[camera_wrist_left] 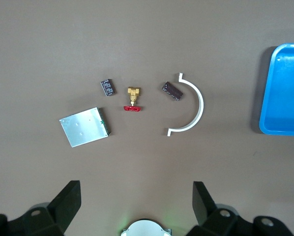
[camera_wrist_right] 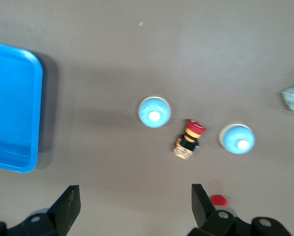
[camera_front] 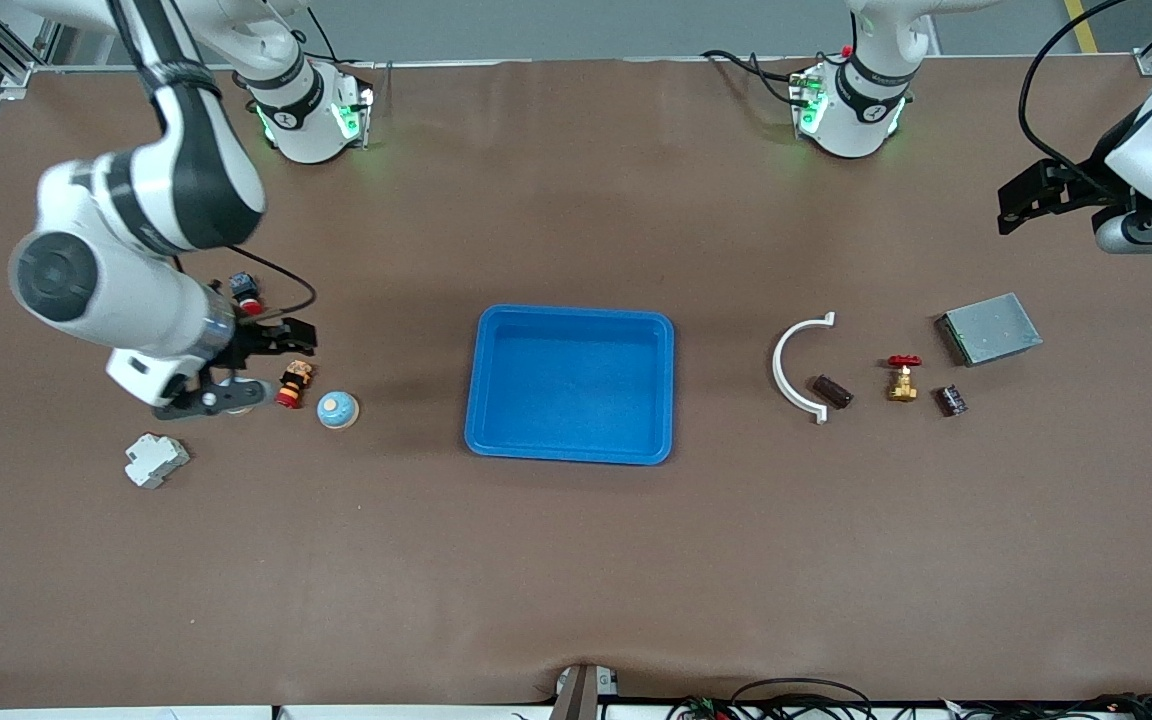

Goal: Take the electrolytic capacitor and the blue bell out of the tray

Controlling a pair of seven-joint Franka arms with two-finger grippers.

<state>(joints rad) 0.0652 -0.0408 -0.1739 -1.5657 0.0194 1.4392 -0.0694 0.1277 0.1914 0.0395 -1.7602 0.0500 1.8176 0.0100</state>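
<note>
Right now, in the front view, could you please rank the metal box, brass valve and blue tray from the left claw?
1. Metal box, left arm's end, closest to the left claw.
2. Brass valve, beside the box, toward the tray.
3. Blue tray, mid-table.

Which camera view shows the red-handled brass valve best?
The left wrist view: the brass valve lies unobstructed near the picture's middle, handle and body distinct. The front view shows it smaller, between two dark capacitors. The right wrist view does not show it.
</note>
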